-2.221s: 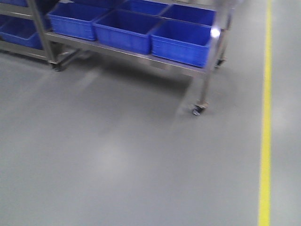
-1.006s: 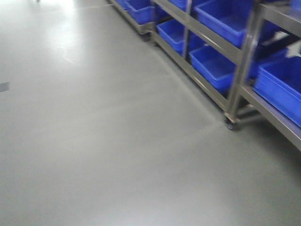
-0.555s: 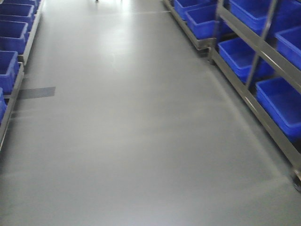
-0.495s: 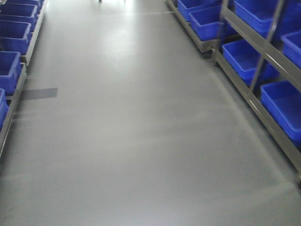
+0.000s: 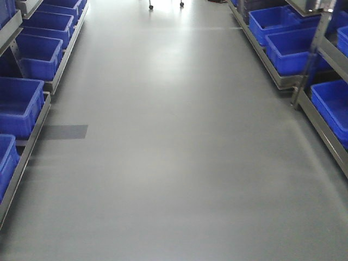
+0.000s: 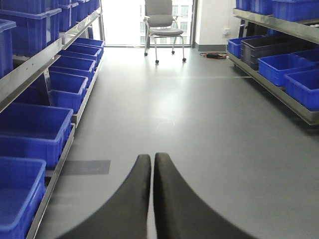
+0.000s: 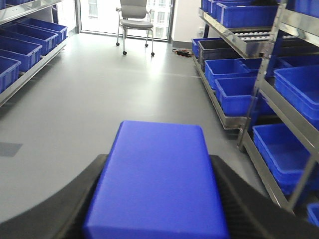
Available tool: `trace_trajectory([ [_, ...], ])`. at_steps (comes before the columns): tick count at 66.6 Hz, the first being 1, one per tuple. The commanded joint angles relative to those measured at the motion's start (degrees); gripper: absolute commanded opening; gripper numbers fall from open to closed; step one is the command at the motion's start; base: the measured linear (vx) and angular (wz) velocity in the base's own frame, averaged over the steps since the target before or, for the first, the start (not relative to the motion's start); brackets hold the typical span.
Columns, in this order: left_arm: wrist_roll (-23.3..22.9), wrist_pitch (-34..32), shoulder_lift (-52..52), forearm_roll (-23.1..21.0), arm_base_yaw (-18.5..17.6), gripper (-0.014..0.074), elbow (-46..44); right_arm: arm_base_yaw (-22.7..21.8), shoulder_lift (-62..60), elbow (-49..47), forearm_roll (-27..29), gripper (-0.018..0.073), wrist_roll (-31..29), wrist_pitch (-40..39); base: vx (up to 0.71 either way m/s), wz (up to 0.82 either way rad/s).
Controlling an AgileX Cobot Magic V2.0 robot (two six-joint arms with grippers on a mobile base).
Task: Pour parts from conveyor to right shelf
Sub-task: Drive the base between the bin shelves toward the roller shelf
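Starting with the part (image 7: 154, 184): where is it?

Low in the right wrist view. It is a glossy blue block with rounded corners, clamped between the two black fingers (image 7: 92, 179) of the right gripper (image 7: 158, 158), one finger pressed to each side.

And the left gripper (image 6: 151, 157)?

Its two black fingers meet tip to tip, pinched closed with nothing between them.

What lies around them?

A smooth grey floor (image 5: 174, 163) forms an aisle. The right shelf (image 7: 227, 36), a steel rack, lines the right side, and its tiers carry deep blue bins (image 7: 234, 94). One bin (image 7: 219, 47) towards the far end is dark grey. White rollers (image 7: 254, 35) show on an upper tier. A second rack (image 6: 30, 74), also loaded with blue bins, lines the left side.

Anything on the floor?

A darker rectangular patch (image 5: 65, 131) lies just beside the left rack. At the far end of the aisle a grey office chair (image 6: 163, 25) on castors stands before a bright window (image 6: 122, 20).
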Motion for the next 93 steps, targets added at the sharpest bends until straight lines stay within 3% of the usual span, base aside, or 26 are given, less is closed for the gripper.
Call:
trace_trajectory([
  [1, -0.49, -4.52, -0.65, -0.45, -0.47, -0.0006, -1.1, -0.24, 1.28, -1.36, 0.0, -0.0005, -0.16, -4.47, 0.75, 0.13],
  [78, -0.49, -4.52, -0.65, -0.45, -0.47, -0.0006, -1.1, -0.24, 1.28, -1.36, 0.06, -0.0005, -0.16, -4.47, 0.67, -0.06],
  [93, -0.49, -4.52, -0.65, -0.45, -0.47, -0.0006, -1.1, -0.24, 1.28, -1.36, 0.11, -0.0005, -0.16, -4.47, 0.51, 0.43],
])
